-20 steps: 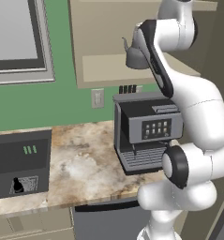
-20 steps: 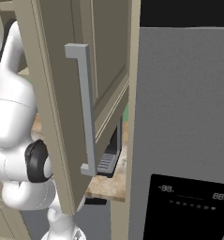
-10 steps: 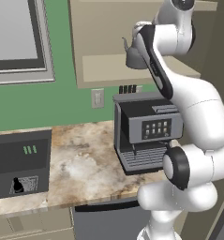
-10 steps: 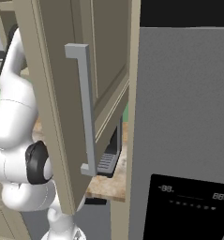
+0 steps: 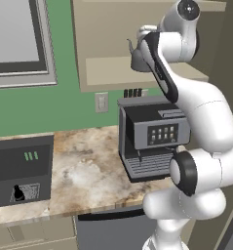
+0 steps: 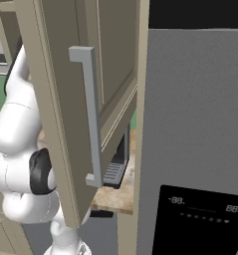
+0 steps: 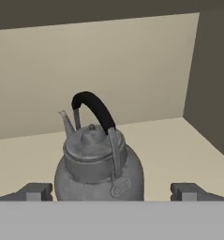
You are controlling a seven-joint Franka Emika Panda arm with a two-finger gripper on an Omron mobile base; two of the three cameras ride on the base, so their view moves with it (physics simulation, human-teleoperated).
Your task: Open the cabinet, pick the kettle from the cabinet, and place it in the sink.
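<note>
Beige cabinet [image 6: 56, 99] door swung open, step one done; grey kettle [image 7: 98, 164] on the cabinet shelf between the spread, empty fingertips [image 7: 36, 191] of the gripper [image 7: 111, 192], not yet grasped; lift-out and carry to the sink left.
</note>
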